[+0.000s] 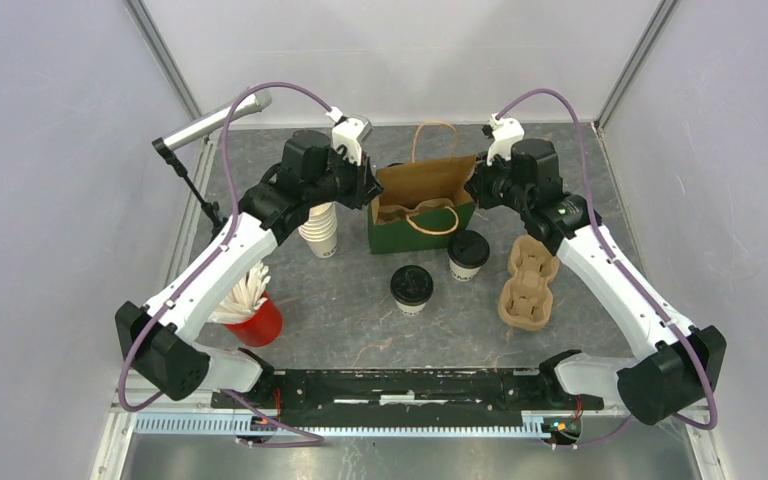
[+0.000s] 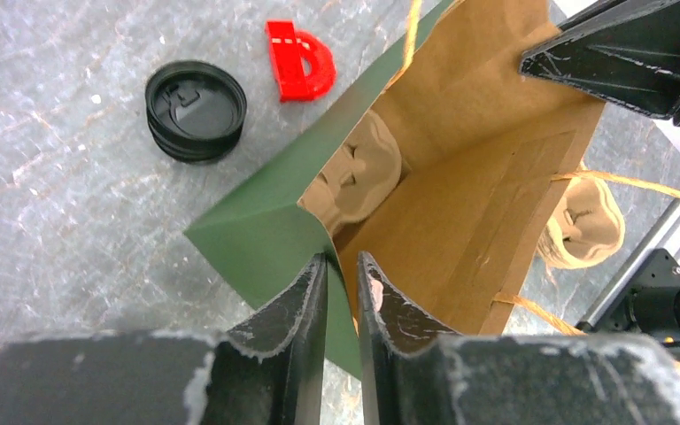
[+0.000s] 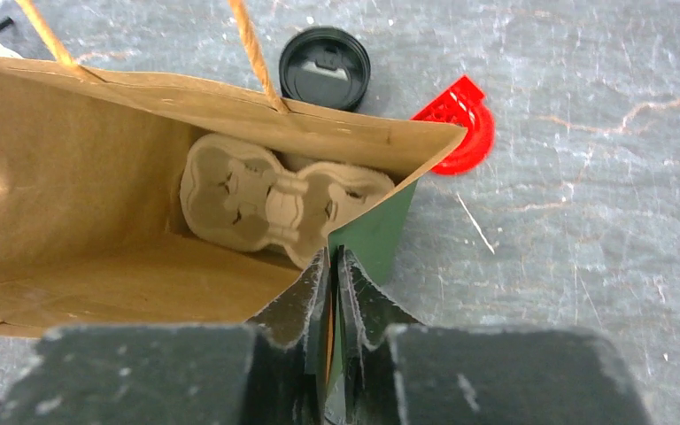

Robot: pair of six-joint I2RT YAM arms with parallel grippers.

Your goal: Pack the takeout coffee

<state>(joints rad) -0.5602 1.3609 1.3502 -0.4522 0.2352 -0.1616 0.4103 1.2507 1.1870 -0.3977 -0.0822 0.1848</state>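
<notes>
The two takeout coffee cups [image 1: 412, 288] [image 1: 468, 254], cream with black lids, stand upright on the table in front of a green paper bag [image 1: 392, 238]. The bag stands open, and a cardboard cup carrier [image 3: 266, 199] lies at its bottom, also seen in the left wrist view [image 2: 354, 173]. My left gripper [image 1: 370, 185] [image 2: 343, 259] pinches the bag's left rim [image 2: 266, 230], with a narrow gap between the jaws. My right gripper [image 1: 473, 190] [image 3: 334, 252] is shut tight on the bag's right rim [image 3: 372, 235]. Neither wrist view shows the cups.
A second cup carrier [image 1: 528, 280] lies right of the cups. A stack of lidless cups [image 1: 320, 232] stands left of the bag. A red cup of white sticks [image 1: 255, 320] is at front left. A stack of black lids [image 2: 196, 111] and a red plastic piece [image 2: 299, 62] lie behind the bag.
</notes>
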